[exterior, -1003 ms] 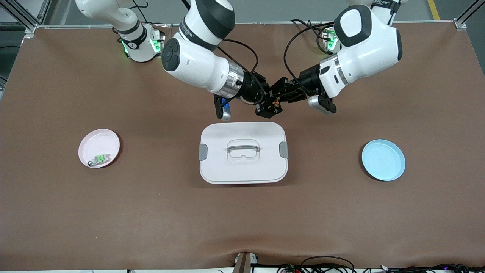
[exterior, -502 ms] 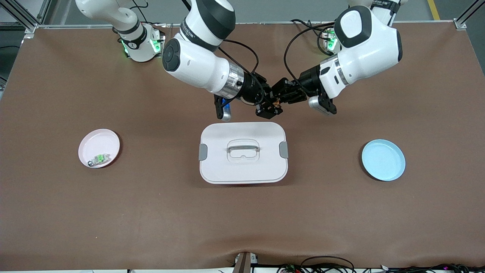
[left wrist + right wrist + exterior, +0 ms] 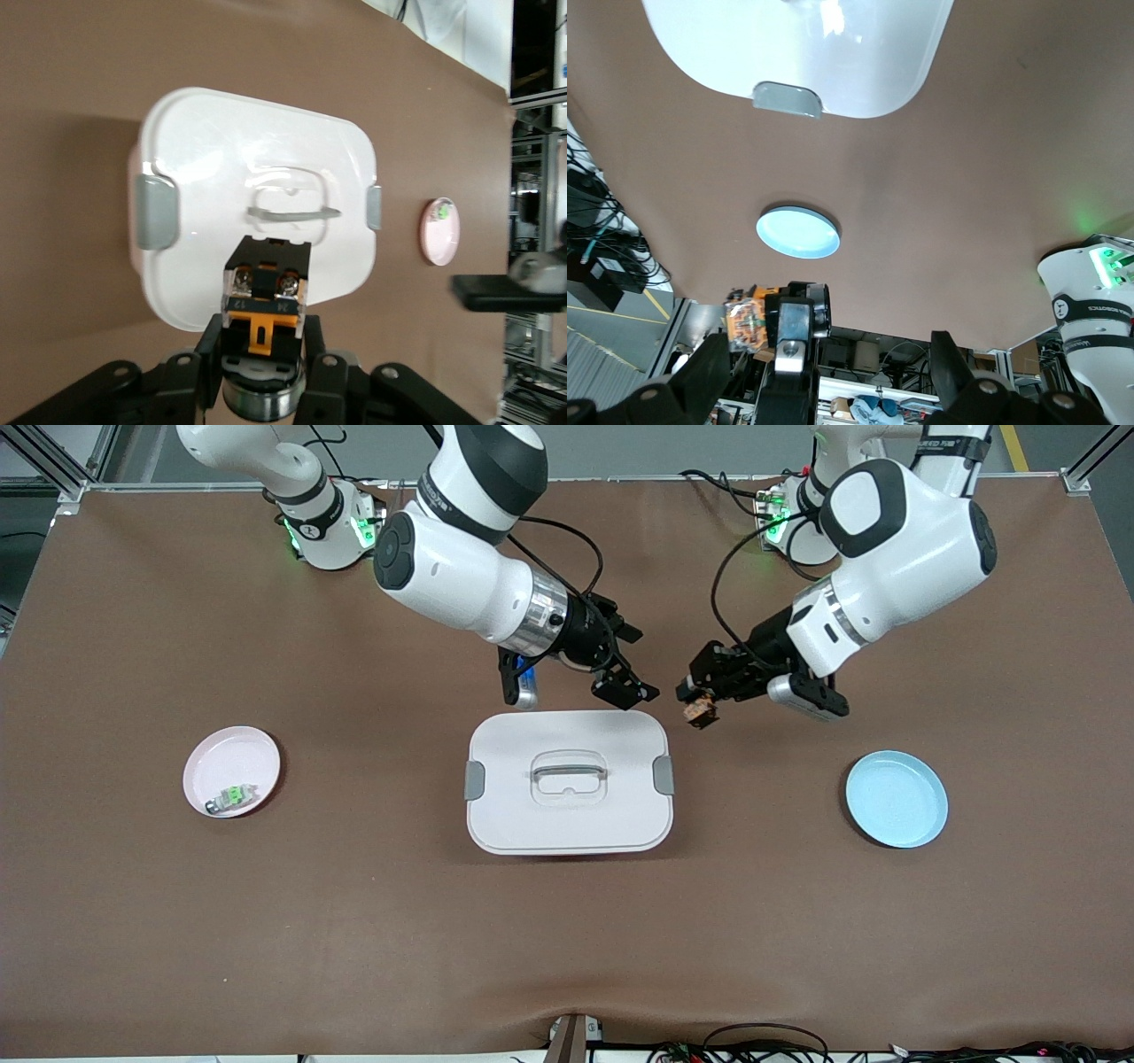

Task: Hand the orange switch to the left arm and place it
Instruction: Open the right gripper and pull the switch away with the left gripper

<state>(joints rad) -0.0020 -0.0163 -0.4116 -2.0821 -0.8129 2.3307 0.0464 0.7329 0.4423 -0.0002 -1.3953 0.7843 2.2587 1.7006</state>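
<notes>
The left gripper (image 3: 695, 707) clamps the small black-and-orange switch (image 3: 700, 711) in its fingers over the brown desk (image 3: 354, 921) beside the white plastic box (image 3: 568, 810) — the right gripper (image 3: 631, 662), fingers spread, hangs empty above the box's edge.

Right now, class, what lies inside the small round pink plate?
In the small round pink plate lies one small green-and-silver component, near the rim closest to the front camera. What it covers stays hidden.

white box (image 3: 567, 815), pink plate (image 3: 232, 766), blue plate (image 3: 896, 798)
</notes>
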